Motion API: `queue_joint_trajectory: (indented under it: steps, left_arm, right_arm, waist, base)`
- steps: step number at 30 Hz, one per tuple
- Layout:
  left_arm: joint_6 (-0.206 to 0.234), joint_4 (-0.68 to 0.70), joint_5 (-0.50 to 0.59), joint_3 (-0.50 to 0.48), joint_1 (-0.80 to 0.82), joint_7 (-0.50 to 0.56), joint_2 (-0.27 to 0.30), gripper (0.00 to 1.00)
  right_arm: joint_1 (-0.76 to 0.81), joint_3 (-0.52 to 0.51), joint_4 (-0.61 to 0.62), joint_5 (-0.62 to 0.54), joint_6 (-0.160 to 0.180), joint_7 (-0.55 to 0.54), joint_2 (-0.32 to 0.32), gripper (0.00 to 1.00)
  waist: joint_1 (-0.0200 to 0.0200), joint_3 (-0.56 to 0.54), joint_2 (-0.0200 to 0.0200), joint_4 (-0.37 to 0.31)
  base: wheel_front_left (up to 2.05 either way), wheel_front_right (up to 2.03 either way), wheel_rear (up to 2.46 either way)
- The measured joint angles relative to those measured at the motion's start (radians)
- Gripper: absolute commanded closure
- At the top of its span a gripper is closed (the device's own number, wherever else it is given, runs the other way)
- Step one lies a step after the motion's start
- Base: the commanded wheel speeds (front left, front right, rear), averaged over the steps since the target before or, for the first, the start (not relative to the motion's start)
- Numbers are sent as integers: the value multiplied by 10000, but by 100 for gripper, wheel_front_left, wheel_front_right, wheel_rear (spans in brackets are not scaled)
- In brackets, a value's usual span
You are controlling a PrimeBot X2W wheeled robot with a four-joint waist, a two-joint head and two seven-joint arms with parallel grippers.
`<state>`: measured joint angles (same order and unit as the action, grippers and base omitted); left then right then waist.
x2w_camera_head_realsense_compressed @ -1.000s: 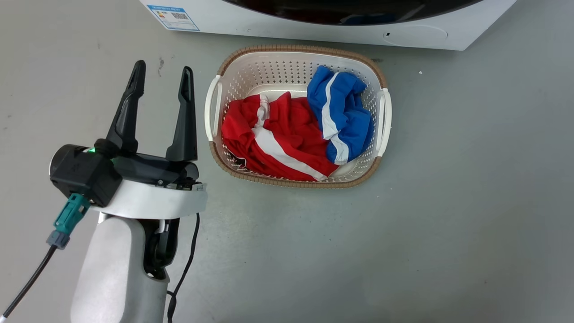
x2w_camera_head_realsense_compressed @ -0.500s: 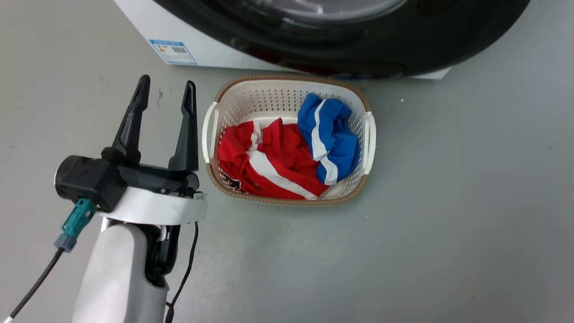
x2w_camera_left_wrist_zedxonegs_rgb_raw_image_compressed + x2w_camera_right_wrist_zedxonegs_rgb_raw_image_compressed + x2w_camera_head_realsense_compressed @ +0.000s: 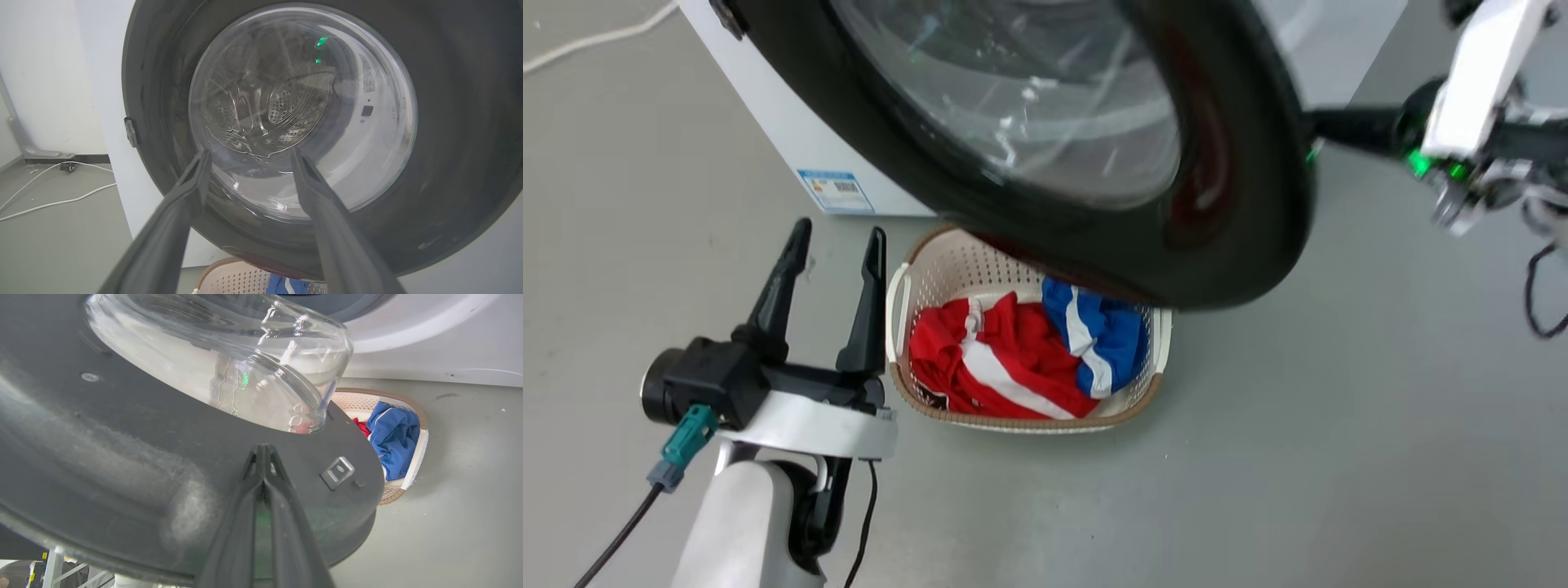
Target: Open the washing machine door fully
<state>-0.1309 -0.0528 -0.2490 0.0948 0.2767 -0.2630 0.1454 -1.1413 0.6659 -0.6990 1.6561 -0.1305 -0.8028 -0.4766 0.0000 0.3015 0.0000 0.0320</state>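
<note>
Since the frame half a second ago the head camera has tilted upward (the whole scene sits lower in the picture), so that more of the washing machine door (image 3: pixel 1241 204) shows and the right tool (image 3: pixel 1319 131) has come into the head view. At present the door stands partly swung out from the washing machine (image 3: pixel 792 139), its free edge toward the robot's right and its lower rim overhanging the laundry basket (image 3: pixel 898 294) on the floor (image 3: pixel 1339 408). In the right wrist view the right tool (image 3: pixel 263 448) has its two fingers drawn together, tips meeting, set against the inner face of the door (image 3: pixel 122 457) just beside the metal latch hook (image 3: pixel 337 472) and below the bulging glass window (image 3: pixel 245 375). Nothing is gripped between them. The left tool (image 3: pixel 840 227) hangs above the floor just left of the basket, fingers spread wide and empty, pointing toward the outer face of the door (image 3: pixel 457 122). A red garment (image 3: pixel 980 367) and a blue garment (image 3: pixel 1103 335) lie in the basket. The blue label (image 3: pixel 836 190) is on the machine's front, low on its left.
</note>
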Motion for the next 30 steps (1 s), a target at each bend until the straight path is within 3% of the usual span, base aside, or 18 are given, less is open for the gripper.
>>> queue_joint_trajectory:
  steps: [14,30]
  left_arm:
    - [0,-514,-188,314,-746,0,105,0]
    - [0,-855,-372,669,-1290,0,199,0]
  right_arm:
    - [2309,901,2391,548,2,198,230,100]
    - [3271,1636,3104,1026,0,1348,913,100]
  waist:
    - [-1,-1406,0,183]
    - [-1,-2115,0,609]
  base:
    - [0,0,0]
    - [0,0,0]
